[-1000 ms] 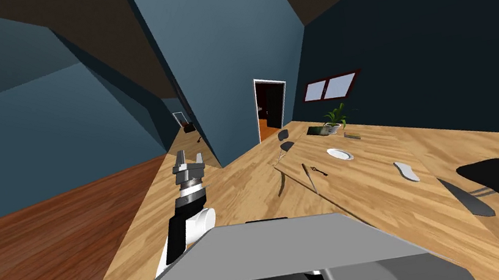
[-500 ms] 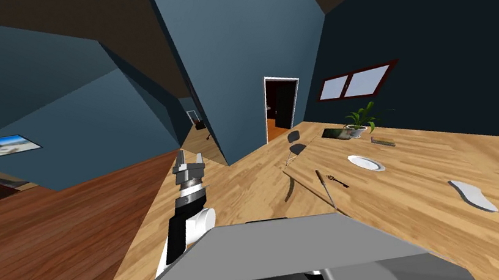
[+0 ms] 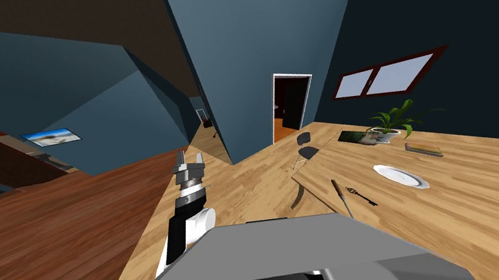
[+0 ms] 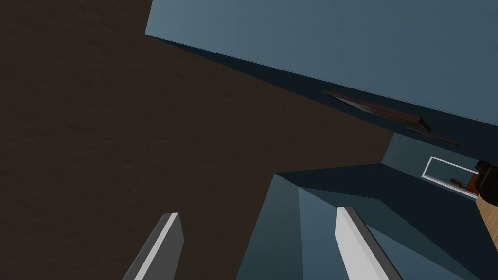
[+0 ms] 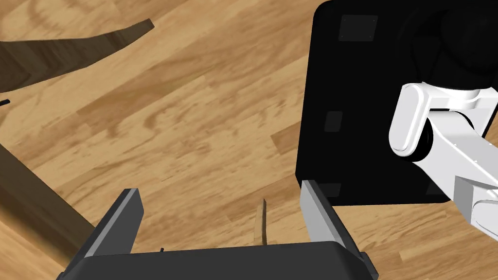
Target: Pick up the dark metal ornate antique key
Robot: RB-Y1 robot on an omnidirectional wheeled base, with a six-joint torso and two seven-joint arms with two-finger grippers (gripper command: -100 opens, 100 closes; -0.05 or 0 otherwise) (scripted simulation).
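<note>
On the worktop ahead-right: key, dark, flat near the front edge, just beside a thin utensil. Step: approach; no reach yet, both arms well apart from key. Left tool raised, spread open, empty. Right tool aimed at floor, likewise spread, empty. Next: close in w/ base, lower a tool over the shank, pinch low since it's thin. Count: 1 key, 1 utensil by it, 1 plate, 1 plant, 1 chair.

I see blue-grey walls and a wood-plank floor. A light wooden table stands at my right, with a red-framed window and a doorway beyond.
</note>
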